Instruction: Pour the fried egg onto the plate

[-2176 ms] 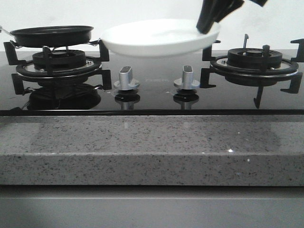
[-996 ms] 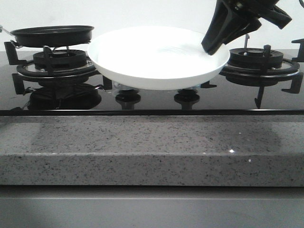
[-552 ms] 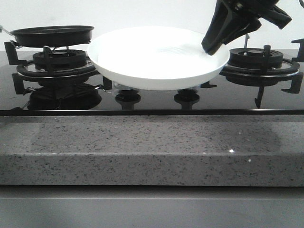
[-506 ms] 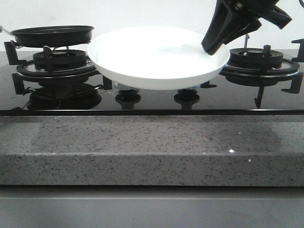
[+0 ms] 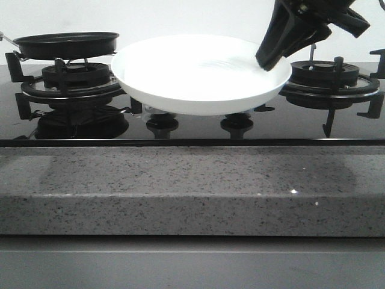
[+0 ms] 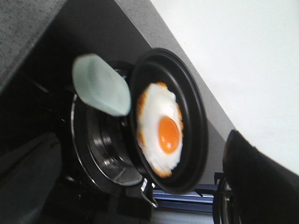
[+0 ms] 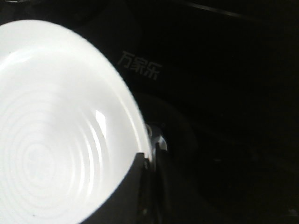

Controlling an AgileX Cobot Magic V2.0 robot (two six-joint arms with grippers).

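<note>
A: so where's the plate (image 5: 198,75) for us right now?

B: we see it up in the air over the middle of the stove (image 5: 192,123), above the two knobs (image 5: 236,123); the right gripper (image 5: 274,57) is pinching its right rim, jaws closed down on the edge; plate sits roughly level

A: and the fried egg (image 6: 160,128)?

B: lying in the black frying pan (image 5: 66,43) on the left burner (image 5: 66,81); our left wrist view shows it flat in there, yolk up

A: left gripper?

B: only blurry dark shapes at the edges of its own camera; it's wide open, and it isn't in the front view
</note>
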